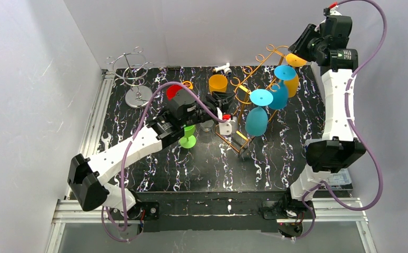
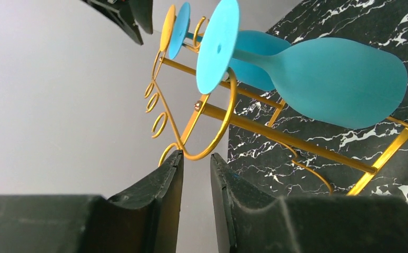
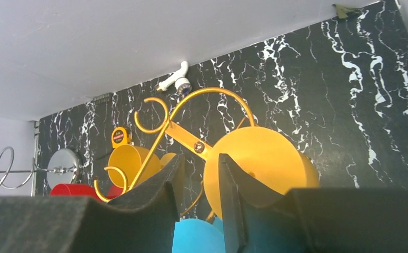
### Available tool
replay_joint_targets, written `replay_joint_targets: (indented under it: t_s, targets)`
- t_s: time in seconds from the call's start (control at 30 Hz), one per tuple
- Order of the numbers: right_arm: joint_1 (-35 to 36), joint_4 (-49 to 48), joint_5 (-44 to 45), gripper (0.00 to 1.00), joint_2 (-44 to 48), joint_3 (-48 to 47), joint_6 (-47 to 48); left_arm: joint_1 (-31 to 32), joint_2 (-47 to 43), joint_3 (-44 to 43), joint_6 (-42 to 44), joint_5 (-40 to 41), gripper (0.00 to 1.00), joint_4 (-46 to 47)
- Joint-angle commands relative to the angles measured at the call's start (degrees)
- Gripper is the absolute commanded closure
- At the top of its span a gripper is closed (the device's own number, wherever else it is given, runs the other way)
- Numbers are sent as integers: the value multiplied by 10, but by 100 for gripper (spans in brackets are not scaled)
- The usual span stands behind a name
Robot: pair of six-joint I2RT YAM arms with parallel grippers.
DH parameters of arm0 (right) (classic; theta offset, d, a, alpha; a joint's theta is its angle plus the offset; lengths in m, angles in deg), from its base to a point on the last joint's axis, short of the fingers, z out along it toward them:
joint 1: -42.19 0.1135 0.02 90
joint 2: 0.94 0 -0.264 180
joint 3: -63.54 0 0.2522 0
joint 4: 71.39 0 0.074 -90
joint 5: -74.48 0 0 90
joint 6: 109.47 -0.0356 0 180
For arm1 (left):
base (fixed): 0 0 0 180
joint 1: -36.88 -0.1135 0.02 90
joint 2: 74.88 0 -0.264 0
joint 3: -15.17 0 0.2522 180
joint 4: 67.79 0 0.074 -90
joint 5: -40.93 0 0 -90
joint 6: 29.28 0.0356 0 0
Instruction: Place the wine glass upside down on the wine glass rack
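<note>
The gold wine glass rack (image 1: 242, 89) stands mid-table. Two teal wine glasses (image 1: 257, 120) hang upside down in it, and a yellow wine glass (image 1: 292, 80) hangs at its far end. My left gripper (image 1: 224, 100) is at the rack's near-left end. In the left wrist view its jaws (image 2: 196, 155) stand slightly apart and empty, and the rack's gold curl (image 2: 212, 150) lies just past the tips. My right gripper (image 1: 302, 43) hovers above the far end. Its jaws (image 3: 199, 158) leave a narrow empty gap, with the yellow glass's round base (image 3: 262, 161) behind them.
Loose on the table are a yellow glass (image 1: 217, 83), a red glass (image 1: 174, 90) and a green glass (image 1: 188, 138) under the left arm. A silver wire rack (image 1: 134, 74) stands at the back left, and a small white fitting (image 1: 222, 67) lies at the back edge.
</note>
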Motion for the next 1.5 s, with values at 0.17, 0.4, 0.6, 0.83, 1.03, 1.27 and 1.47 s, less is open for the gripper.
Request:
replay_joint_targets:
  t_s: [0.17, 0.4, 0.6, 0.83, 1.03, 1.27, 1.47]
  targets:
    - [63, -36, 19, 62, -5, -43, 10, -9, 20, -27, 14, -18, 77, 18]
    - [76, -26, 26, 62, -30, -65, 16, -10, 34, -36, 8, -35, 82, 18]
    - [82, -19, 32, 64, -49, -71, 21, -10, 43, -42, 1, -49, 97, 18]
    - [90, -10, 39, 65, -71, -64, 32, -10, 44, -40, -6, -55, 99, 17]
    - [98, -4, 45, 65, -90, -73, 36, -8, 49, -45, -38, -55, 100, 17]
    - [104, -7, 47, 67, -99, -78, 40, -1, 54, -52, -71, -51, 100, 17]
    - [117, 8, 53, 65, -115, -106, 43, 10, 59, -59, -95, -39, 100, 16]
